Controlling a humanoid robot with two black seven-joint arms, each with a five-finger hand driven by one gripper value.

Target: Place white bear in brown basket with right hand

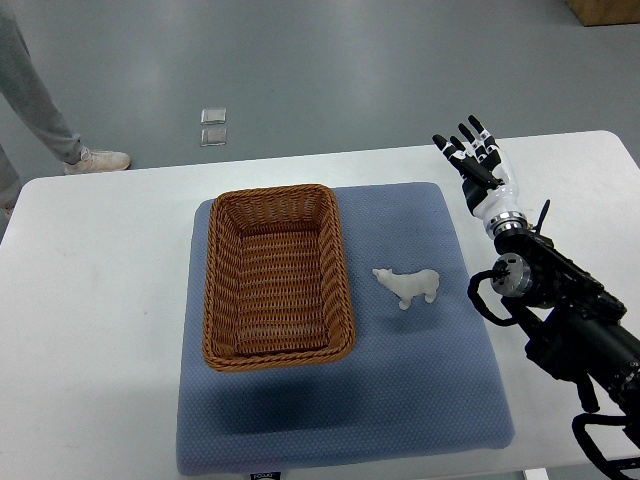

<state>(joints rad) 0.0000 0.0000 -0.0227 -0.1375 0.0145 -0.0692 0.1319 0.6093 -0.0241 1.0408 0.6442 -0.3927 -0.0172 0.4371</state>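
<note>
Nearest the camera, only the front edge of the blue mat (340, 400), spread over the white table (100, 330), probably to cushion things and stop them sliding. Further in, at mid-mat, the white bear (408, 285), lying free on the cloth with its head toward the brown basket (278, 275), just beside the basket's right wall but not touching it. Basket empty, long side running away from the camera, mouth up and open to a drop from above. Off to the right, past the mat's edge, the right hand (481, 165), fingers spread wide and pointing away, holding nothing, well apart from the bear; likely poised ahead of a reach leftward. No left arm anywhere. Farthest back, on the grey floor, a person's leg and shoe (97, 160) at upper left.
</note>
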